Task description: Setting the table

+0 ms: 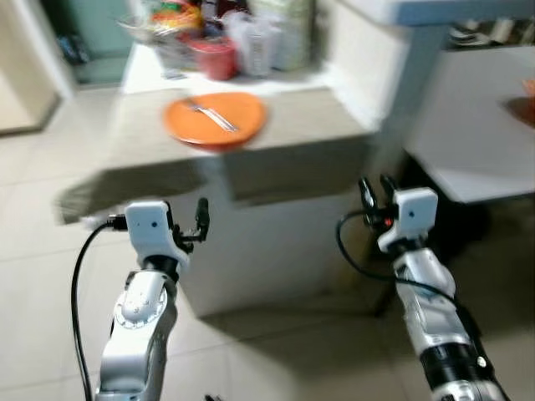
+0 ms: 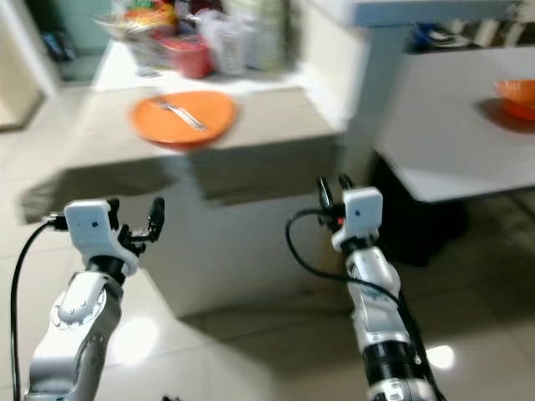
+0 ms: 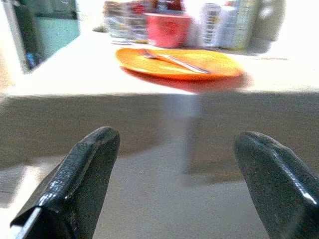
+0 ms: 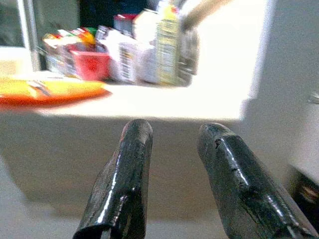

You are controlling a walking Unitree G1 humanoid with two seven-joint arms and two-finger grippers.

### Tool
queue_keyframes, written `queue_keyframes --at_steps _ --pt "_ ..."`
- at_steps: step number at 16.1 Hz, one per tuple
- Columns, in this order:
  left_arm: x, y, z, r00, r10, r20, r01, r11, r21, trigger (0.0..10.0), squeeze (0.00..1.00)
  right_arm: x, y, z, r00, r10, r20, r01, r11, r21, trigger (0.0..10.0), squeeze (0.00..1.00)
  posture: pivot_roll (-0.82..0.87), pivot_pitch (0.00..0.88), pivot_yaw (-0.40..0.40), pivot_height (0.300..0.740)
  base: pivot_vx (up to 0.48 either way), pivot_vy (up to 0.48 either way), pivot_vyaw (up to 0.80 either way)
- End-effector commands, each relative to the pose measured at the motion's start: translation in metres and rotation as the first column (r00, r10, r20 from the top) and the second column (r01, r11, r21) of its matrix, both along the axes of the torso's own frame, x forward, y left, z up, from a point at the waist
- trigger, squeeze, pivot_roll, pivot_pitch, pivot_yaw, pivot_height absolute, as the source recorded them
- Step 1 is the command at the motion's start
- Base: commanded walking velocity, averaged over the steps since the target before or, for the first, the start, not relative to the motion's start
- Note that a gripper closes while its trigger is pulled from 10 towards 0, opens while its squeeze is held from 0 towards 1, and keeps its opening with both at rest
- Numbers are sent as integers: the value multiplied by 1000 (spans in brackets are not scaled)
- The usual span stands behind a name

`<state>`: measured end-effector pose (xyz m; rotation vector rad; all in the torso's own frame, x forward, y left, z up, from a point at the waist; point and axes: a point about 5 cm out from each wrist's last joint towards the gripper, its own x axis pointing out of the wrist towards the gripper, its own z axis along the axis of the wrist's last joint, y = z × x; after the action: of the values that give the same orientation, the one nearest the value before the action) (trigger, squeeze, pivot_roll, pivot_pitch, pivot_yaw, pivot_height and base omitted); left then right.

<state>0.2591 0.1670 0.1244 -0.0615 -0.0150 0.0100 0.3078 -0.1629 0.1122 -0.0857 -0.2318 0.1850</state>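
An orange plate [image 1: 215, 119] sits near the front edge of a pale bench [image 1: 309, 117], with a metal fork [image 1: 209, 114] lying across it. Behind the plate, toward the back of the bench, stand a red cup [image 1: 213, 57], a clear bottle [image 1: 255, 46] and a blurred cluster of packets and containers. The left claw [image 1: 201, 219] is raised in front of the bench, below the plate, its two black fingers spread wide and holding nothing. The right claw [image 1: 377, 194] is raised near the bench's right corner, fingers slightly parted and empty. To the right stands a white table [image 2: 451, 142] carrying an orange bowl [image 2: 517, 90]. The floor is pale tile.
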Motion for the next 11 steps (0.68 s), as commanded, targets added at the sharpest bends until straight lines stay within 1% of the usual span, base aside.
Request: queue_keyframes --at_steps 1,3,5,7,8,10,11 --pt "4 6 10 999 14 33 -14 1000 26 10000 0 4 9 9 999 20 48 -20 1000 -4 10000 0 -114 0 52 740 382 292 0" --pt "8 5 14 999 0 42 -2 999 38 10000 0 5 13 9 999 30 41 -30 1000 3 10000 0 -113 0 57 740 382 287 0" --pt "9 3 15 999 -14 40 12 998 62 10000 0 4 17 3 999 42 14 -42 999 0 10000 0 -113 0 59 740 476 0 0" --pt "8 1 14 999 -25 34 23 998 63 10000 0 2 20 -1 999 47 -4 -47 999 -5 10000 0 -113 0 61 740 474 0 0" --pt "8 0 14 999 -31 34 29 998 56 10000 0 1 21 -2 999 54 -4 -54 999 4 10000 0 -112 0 62 740 0 0 0" --pt "7 -1 13 999 -38 29 36 998 48 10000 0 0 20 -2 999 49 -1 -49 999 -9 10000 0 -113 0 63 740 0 0 0" --pt "7 -2 13 999 -41 26 39 998 47 10000 0 0 17 -2 999 38 1 -38 999 -10 10000 0 -114 0 66 740 0 0 638"
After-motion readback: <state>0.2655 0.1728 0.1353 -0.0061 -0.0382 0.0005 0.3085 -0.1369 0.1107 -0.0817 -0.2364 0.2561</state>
